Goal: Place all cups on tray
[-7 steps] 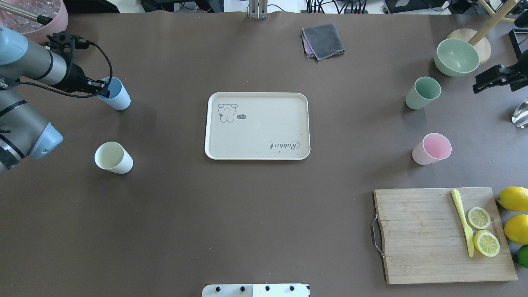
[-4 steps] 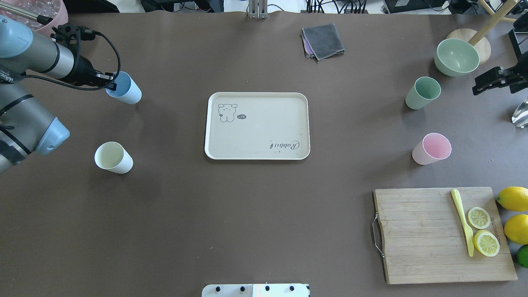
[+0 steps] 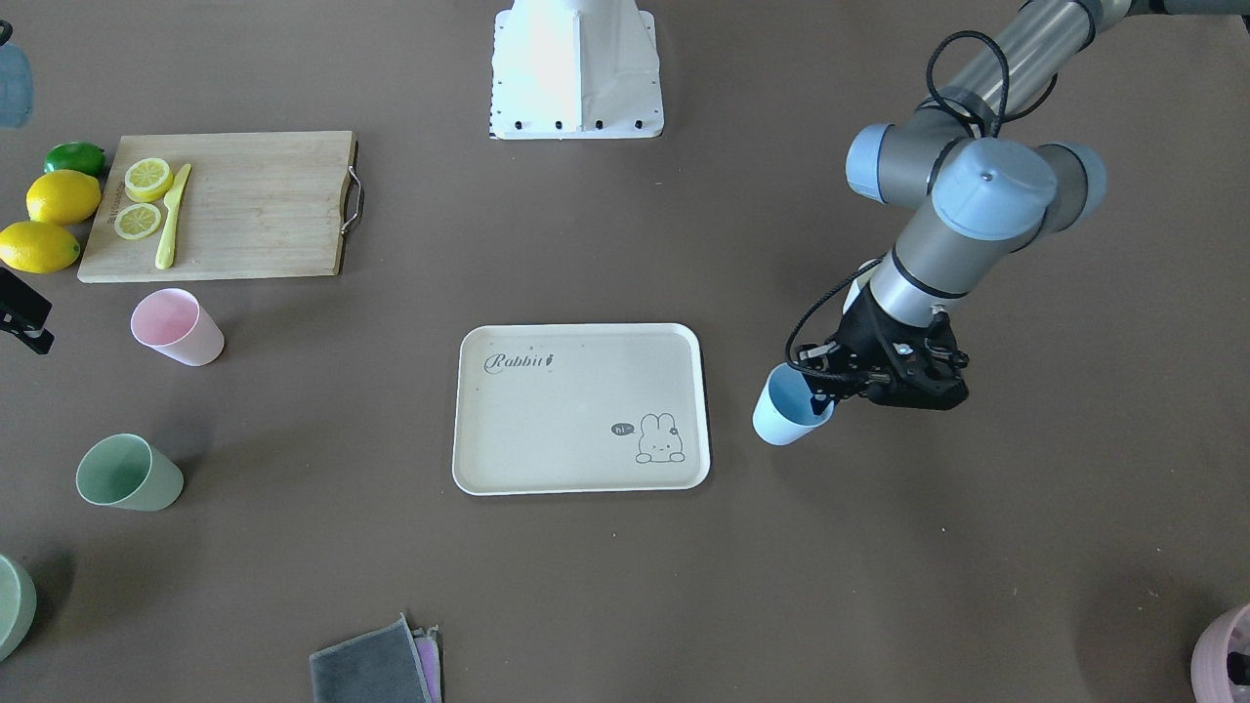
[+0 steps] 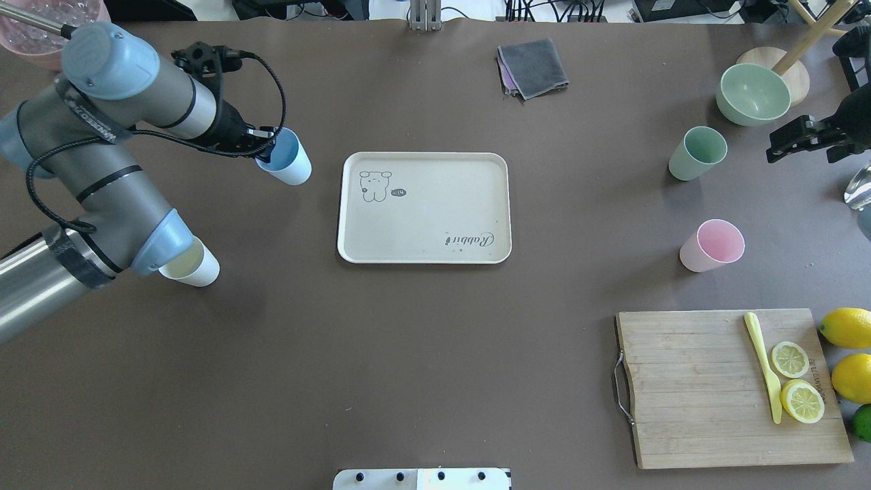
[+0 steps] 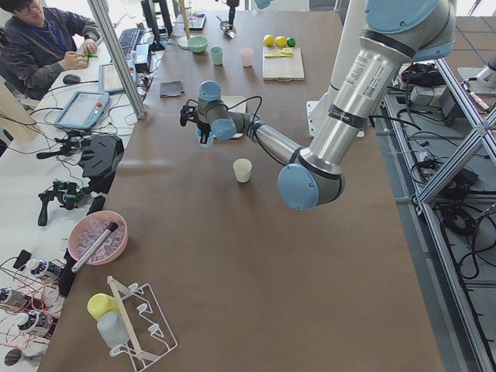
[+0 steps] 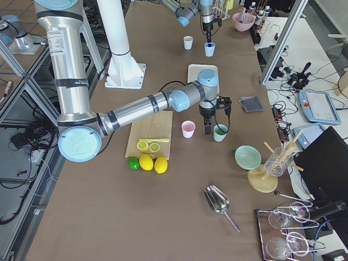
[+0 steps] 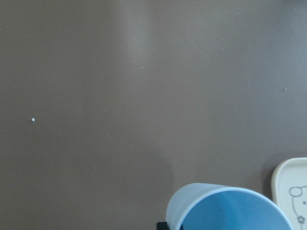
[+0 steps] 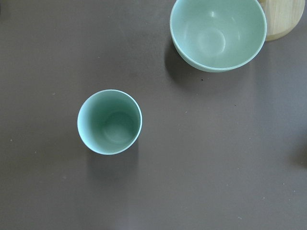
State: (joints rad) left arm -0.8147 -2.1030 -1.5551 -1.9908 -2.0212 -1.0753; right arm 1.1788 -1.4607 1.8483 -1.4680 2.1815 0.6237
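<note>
My left gripper (image 4: pixel 267 145) is shut on the rim of the light blue cup (image 4: pixel 287 159) and holds it in the air just left of the cream tray (image 4: pixel 435 218). The front view shows the blue cup (image 3: pixel 787 410) beside the tray (image 3: pixel 566 430). The cream-white cup (image 4: pixel 197 269) stands on the table, half hidden under my left arm. The sage green cup (image 4: pixel 697 153) and the pink cup (image 4: pixel 713 245) stand on the right. My right gripper (image 4: pixel 782 144) is open and empty, just right of the green cup (image 8: pixel 110 121).
A wooden cutting board (image 4: pixel 694 388) with lemon slices and a yellow knife lies front right, with whole lemons (image 4: pixel 847 328) beside it. A green bowl (image 4: pixel 753 94) and a grey cloth (image 4: pixel 533 68) lie at the back. A mauve pot (image 4: pixel 27 17) stands back left.
My left gripper has carried the blue cup off its spot and to the right, up to the tray's left edge. My right gripper has shifted slightly left toward the green cup.
</note>
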